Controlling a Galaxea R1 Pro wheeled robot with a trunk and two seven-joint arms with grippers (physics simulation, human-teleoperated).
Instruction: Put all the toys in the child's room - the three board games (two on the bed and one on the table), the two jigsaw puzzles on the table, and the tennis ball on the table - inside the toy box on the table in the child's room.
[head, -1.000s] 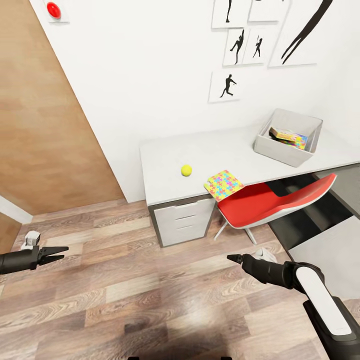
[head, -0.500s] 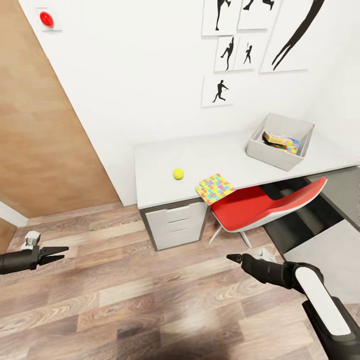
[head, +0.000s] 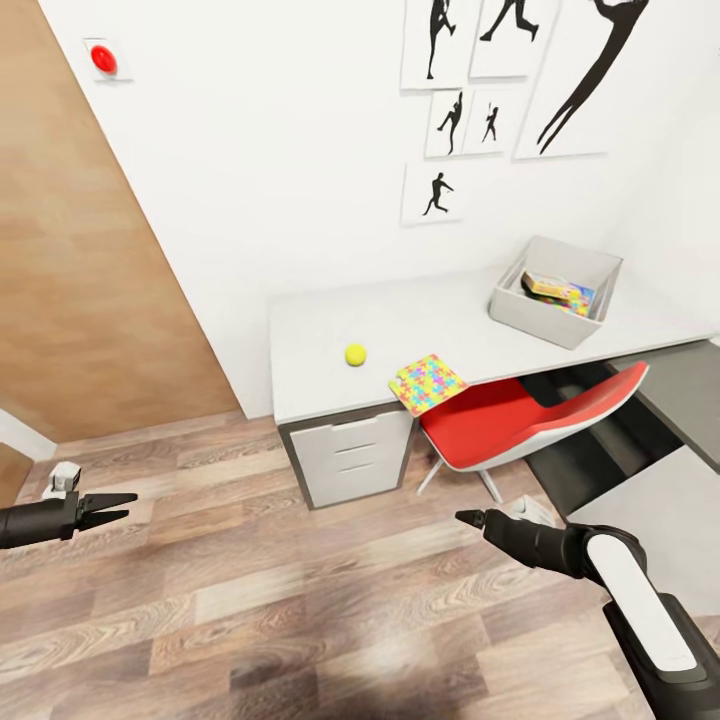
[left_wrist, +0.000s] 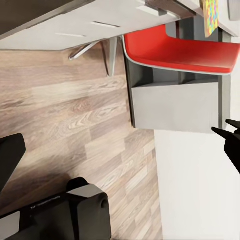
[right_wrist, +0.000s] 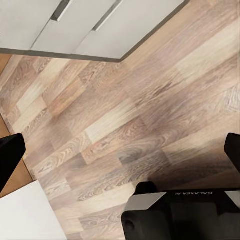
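Tennis ball beside jigsaw puzzle on table, game in toy box, head view; both wrist views see floor planks, left gripper spread, right gripper unclear.

table pale grey top, white drawers; tennis ball yellow-green; jigsaw puzzle yellow/pink/blue/green piece pattern; toy box light grey, colourful stuff inside; chair bright red; floor wood plank; wall prints black silhouettes on white; grippers black
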